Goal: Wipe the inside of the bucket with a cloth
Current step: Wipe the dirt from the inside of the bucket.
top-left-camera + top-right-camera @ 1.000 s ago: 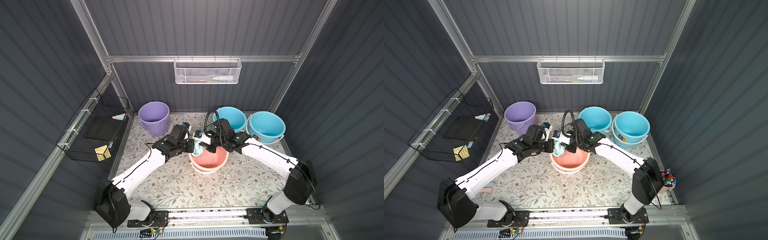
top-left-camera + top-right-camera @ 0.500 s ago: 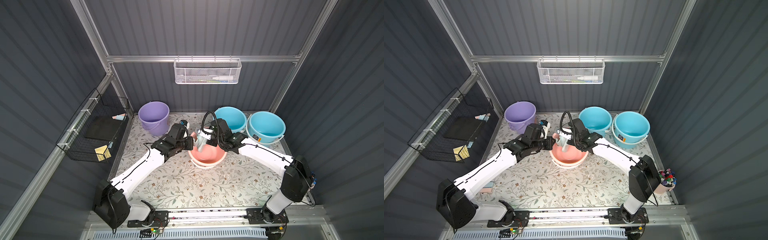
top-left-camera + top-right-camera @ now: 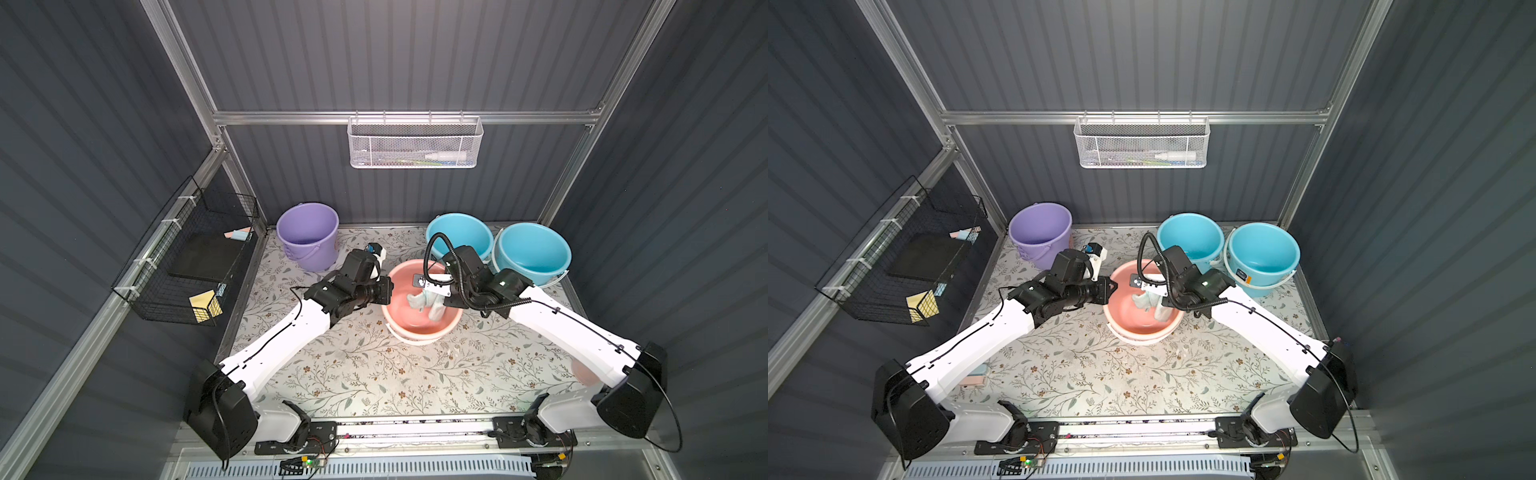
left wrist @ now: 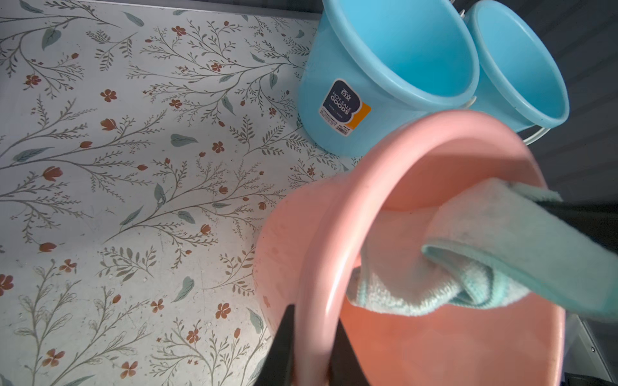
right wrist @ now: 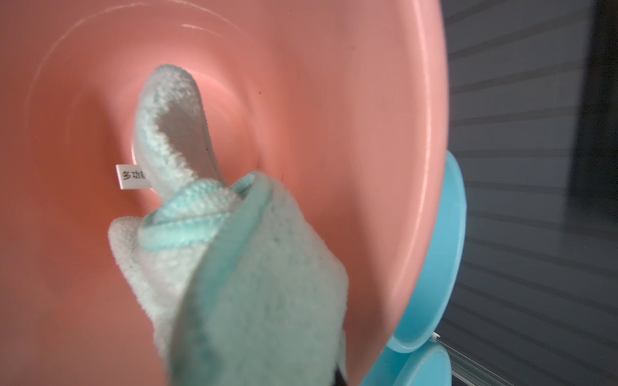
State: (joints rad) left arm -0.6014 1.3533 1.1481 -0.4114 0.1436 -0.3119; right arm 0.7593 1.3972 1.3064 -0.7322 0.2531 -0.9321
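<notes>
- Right wrist view: cloth [image 5: 261, 284] hangs inside the pink bucket [image 5: 334, 100], pinched in the closed right tool [image 3: 437, 292].
- Left tool [image 4: 314, 354] clamps the bucket's rim.
- Cloth seems soft, floppy and light; hold it bunched.

"Did you catch that? A second ago the cloth [image 3: 424, 302] was bunched up at the rim of the pink bucket [image 3: 409, 323], on the left arm's [image 3: 291, 332] side. Now it hangs down inside, nearer the opposite wall."

"Yes. The right arm [image 3: 552, 320] has drawn back with it. Its wrist has come off the middle toward the rim on its own side, and its black elbow joint has swung out toward the table's [image 3: 365, 374] front right corner."

"The bucket has tipped too. Its mouth looks rounder and wider from above."
</notes>
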